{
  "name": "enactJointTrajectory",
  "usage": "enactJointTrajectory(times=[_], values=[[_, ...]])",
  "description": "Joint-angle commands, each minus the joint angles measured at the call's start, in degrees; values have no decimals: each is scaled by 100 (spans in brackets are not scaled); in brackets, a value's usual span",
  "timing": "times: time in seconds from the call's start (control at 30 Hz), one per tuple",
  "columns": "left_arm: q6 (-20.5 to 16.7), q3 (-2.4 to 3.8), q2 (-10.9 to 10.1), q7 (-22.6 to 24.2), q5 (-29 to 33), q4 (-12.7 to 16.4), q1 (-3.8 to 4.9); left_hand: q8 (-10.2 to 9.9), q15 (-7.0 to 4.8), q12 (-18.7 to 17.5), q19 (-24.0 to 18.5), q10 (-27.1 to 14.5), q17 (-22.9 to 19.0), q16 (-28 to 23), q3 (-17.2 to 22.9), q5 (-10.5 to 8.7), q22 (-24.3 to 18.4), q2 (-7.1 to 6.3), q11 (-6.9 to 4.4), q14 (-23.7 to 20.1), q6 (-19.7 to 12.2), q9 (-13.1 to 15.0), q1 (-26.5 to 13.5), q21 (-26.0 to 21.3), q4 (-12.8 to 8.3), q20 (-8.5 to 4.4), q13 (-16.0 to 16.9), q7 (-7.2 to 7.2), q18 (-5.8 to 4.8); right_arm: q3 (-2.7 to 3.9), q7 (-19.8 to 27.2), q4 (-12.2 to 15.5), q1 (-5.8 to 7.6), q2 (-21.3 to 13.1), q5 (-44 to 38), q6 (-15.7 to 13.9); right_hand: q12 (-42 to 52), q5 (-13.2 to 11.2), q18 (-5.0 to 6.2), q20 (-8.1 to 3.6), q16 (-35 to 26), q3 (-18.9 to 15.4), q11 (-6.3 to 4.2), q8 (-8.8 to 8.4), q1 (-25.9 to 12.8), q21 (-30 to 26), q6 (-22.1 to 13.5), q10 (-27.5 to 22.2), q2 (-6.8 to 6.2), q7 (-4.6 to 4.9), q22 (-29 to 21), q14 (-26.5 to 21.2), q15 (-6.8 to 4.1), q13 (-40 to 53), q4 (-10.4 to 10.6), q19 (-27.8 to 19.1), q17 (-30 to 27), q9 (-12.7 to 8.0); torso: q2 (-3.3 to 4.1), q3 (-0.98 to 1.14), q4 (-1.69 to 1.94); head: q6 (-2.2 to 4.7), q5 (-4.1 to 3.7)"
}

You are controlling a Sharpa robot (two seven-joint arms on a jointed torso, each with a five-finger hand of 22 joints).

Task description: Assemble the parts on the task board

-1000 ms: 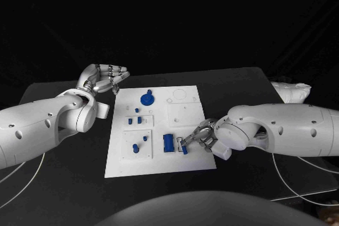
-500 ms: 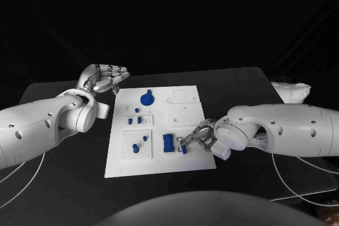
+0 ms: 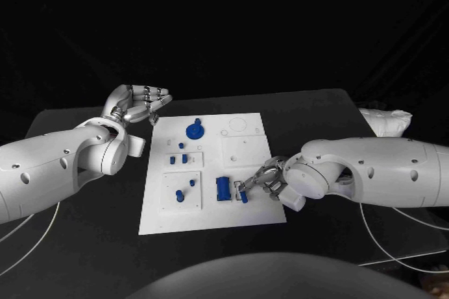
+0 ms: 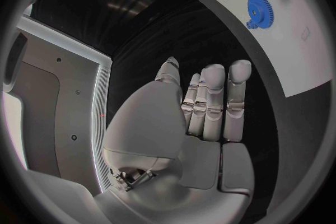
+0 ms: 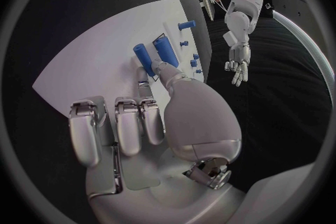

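Counter (image 3: 84, 247), black, carries the white task board (image 3: 211, 218) in its middle. The right hand (image 3: 263, 181) sits at the board's near right edge and pinches a small blue peg (image 5: 143, 57), beside a bigger blue block (image 3: 222, 188). The left hand (image 3: 140, 101) hangs just off the board's far left corner, fingers curled, holding nothing. A blue gear (image 3: 194, 130) lies near that corner.
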Motion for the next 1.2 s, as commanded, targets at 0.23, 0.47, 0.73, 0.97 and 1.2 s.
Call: enactJointTrajectory(times=[0.23,0.47,0.73,0.97,1.2], values=[[82,4,7,27,-23,11,2,-18,4,-21,40,-19,-6,-20,-33,23,-6,50,3,2,-29,-5,-7,-26,-8,5,4,7,47,5,-9,70,2,-52,-30,-67,22,27,-80,-42,23,-22,-40,10,53,26,33,611,-8,0,1509,588,-45,1509,-15,600,1508,3,-1,-2,-5,0,-6],[91,4,9,27,-23,9,2,-18,4,-21,40,-19,-6,-20,-33,23,-6,50,3,2,-29,-5,-7,-26,-8,5,4,7,47,5,-32,139,1,-88,-30,-135,22,30,-80,-43,23,-20,-44,7,58,26,36,611,-7,-3,1509,588,-46,1509,-19,600,1508,0,-1,4,-1,0,-8],[94,4,6,25,-23,5,2,-18,4,-21,40,-19,-6,-20,-33,23,-6,50,3,2,-29,-5,-7,-26,-8,5,4,7,47,5,-26,190,0,-122,-30,-201,22,32,-80,-44,23,-19,-45,6,60,26,37,611,-6,-4,1509,588,-46,1509,-20,600,1508,-1,0,2,-6,0,-3],[101,4,11,26,-23,2,2,-18,4,-21,40,-19,-6,-20,-33,23,-6,50,3,2,-29,-5,-7,-26,-8,5,4,7,47,5,3,196,-5,-135,-16,-197,22,32,-80,-44,23,-19,-45,6,60,26,37,611,-6,-4,1509,588,-46,1509,-20,600,1508,-1,0,3,-4,0,-14],[103,4,20,25,-23,-10,2,-18,4,-21,40,-19,-6,-20,-33,23,-6,50,3,2,-29,-5,-7,-26,-8,5,4,7,47,5,70,128,-7,-90,23,-174,22,37,-80,-46,23,-20,-48,2,62,26,40,611,-8,-5,1509,588,-48,1509,-24,600,1508,-4,-1,1,2,0,-26]])
